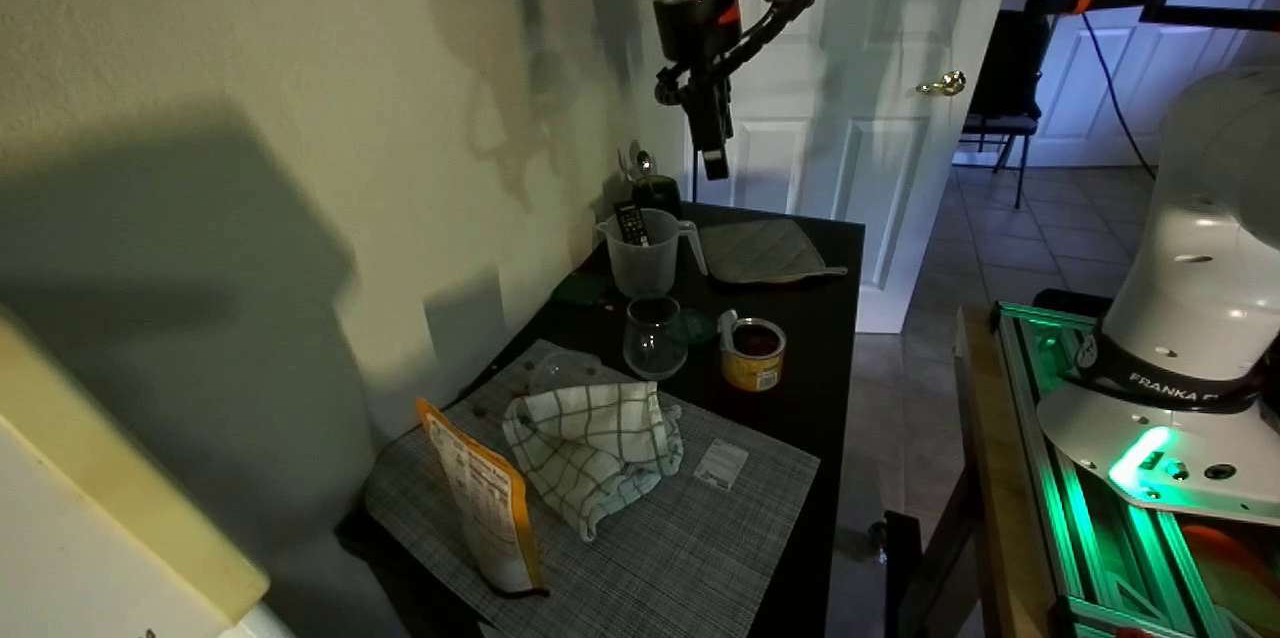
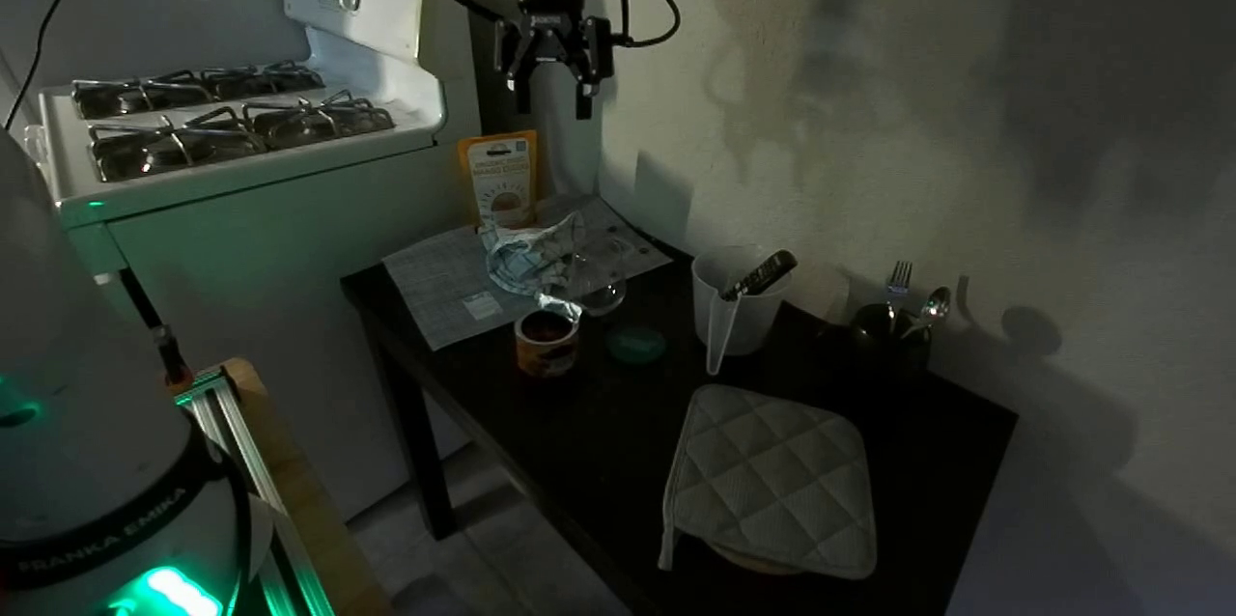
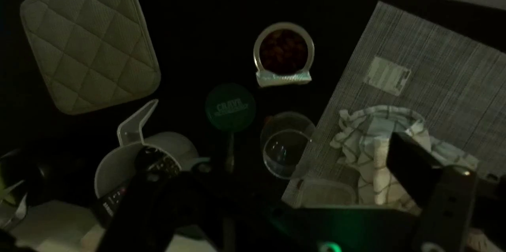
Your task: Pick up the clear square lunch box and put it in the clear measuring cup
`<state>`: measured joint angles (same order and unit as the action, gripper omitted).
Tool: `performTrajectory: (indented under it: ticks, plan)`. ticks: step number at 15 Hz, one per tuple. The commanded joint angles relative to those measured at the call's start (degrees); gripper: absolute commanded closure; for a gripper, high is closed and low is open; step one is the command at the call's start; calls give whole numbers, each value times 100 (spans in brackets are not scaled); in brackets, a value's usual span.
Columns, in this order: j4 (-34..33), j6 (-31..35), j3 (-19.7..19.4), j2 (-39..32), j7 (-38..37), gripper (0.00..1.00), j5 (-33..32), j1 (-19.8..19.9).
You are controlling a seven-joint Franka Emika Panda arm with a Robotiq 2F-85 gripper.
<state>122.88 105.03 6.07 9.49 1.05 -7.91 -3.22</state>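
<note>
Your gripper [image 2: 553, 104] hangs pointing down, well above the level of the drinking glass [image 1: 655, 343], and its two fingers [image 2: 584, 101] are spread wide. Your clear square lunch box [image 3: 326, 192] lies just beside the glass, on the grey mat [image 1: 700, 558]; in the wrist view you see it below and right of the glass, its lower edge cut off by the gripper. A checked cloth [image 1: 600, 453] lies crumpled near the glass as well, right by the box, though you cannot tell whether the two touch. Also near the glass, to its left in the wrist view, your clear measuring cup [image 1: 645, 268] stands upright, with a black remote [image 2: 760, 275] leaning inside it and poking over the rim. You have a green disc [image 3: 230, 108] just beside the glass and an opened can [image 1: 752, 373] near it, its foil folded back. Farther from the glass, past the cloth, stands an orange-edged pouch [image 1: 485, 498]. Well apart from the glass, up and left of it in the wrist view, lies a quilted pot holder [image 2: 777, 486]; farther from it than the cup stands a dark holder [image 2: 884, 346] with a fork [image 2: 899, 280] and a spoon [image 2: 935, 305] in it.
</note>
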Motion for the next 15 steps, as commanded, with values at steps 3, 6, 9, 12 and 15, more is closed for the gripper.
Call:
performTrajectory:
  ticks: [3,6,9,12,15]
  plan:
    - [234,2545,39,-486,-498,0,-505,-45]
    - [300,3559,66,-1096,-596,0,-636,-101]
    - [418,4194,23,-1660,-851,0,-829,-205]
    - [364,4798,-107,-2221,-1145,0,-1121,-379]
    - [374,5025,-358,-2566,-1565,0,-1456,-657]
